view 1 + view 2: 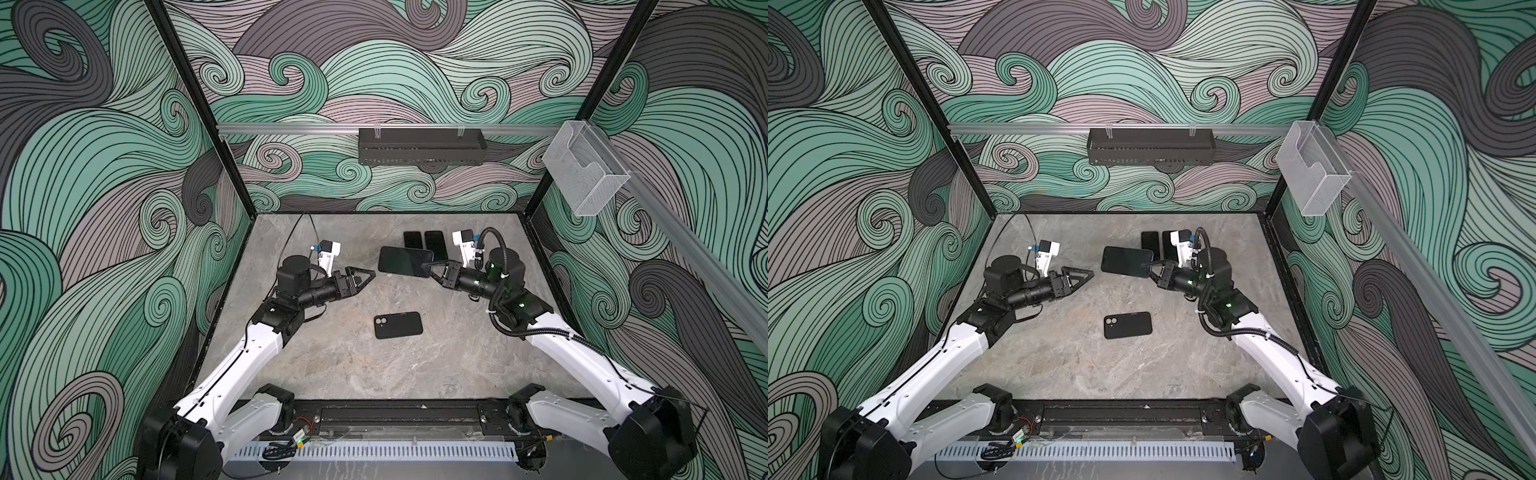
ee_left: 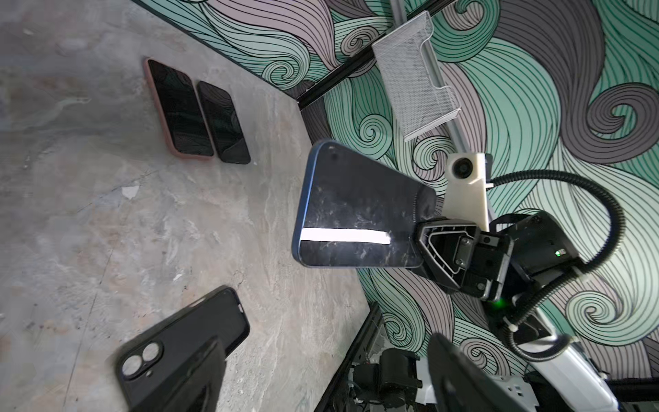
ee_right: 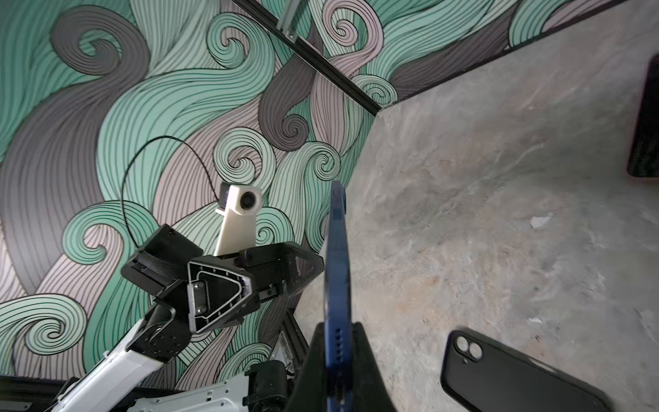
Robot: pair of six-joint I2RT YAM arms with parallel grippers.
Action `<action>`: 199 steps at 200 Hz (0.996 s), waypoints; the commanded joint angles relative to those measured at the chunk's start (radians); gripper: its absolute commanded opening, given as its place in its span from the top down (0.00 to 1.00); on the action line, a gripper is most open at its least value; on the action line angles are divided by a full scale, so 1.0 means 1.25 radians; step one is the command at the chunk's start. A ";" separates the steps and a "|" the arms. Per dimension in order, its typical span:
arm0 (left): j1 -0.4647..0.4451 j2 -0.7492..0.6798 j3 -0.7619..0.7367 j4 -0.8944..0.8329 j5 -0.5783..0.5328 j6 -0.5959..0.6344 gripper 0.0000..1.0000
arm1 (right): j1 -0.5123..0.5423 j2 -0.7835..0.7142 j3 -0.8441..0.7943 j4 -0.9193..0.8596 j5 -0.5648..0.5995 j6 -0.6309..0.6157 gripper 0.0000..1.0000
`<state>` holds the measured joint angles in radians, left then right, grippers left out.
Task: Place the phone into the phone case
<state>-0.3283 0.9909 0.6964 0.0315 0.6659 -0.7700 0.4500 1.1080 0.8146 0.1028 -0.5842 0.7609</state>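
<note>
the phone (image 1: pixel 405 261) is hanging in the air over the desk (image 1: pixel 332 365), a bit past the middle toward the far edge. it is not touching the desk. its dark face is showing in both top views, and its blue rim (image 3: pixel 337 267) is showing edge-on in the right wrist view. the right gripper (image 1: pixel 428 268) is pinching the phone tight by one short end, and the rest of the phone is sticking out toward the left arm.

the phone case (image 1: pixel 398 325) is lying flat near the middle of the desk, closer to the near edge than the phone is. nothing is touching it. its camera holes are pointing toward the left edge.

the left gripper (image 1: pixel 365 276) is hanging in the air near the free end of the phone, but apart from it. its fingers (image 3: pixel 217 296) are standing wide and holding nothing.

two more phones, a pink-rimmed one (image 2: pixel 180 110) and a dark one (image 2: pixel 223 123), are lying side by side near the far edge of the desk
</note>
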 commanded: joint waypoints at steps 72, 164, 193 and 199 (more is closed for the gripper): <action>-0.004 -0.026 -0.105 -0.241 -0.170 0.119 0.01 | -0.024 0.088 0.036 -0.347 -0.119 -0.232 1.00; -0.067 0.063 -0.163 -0.154 -0.200 0.094 0.06 | -0.024 0.242 0.004 -0.279 -0.184 -0.242 1.00; -0.087 0.120 -0.167 -0.117 -0.200 0.099 0.08 | -0.024 0.266 -0.013 -0.244 -0.185 -0.236 1.00; -0.091 0.133 -0.166 -0.109 -0.200 0.100 0.08 | -0.025 0.271 -0.017 -0.235 -0.185 -0.235 1.00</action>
<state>-0.4229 1.1107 0.4805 -0.1581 0.4290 -0.6567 0.4240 1.4364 0.8074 -0.2714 -0.7654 0.4736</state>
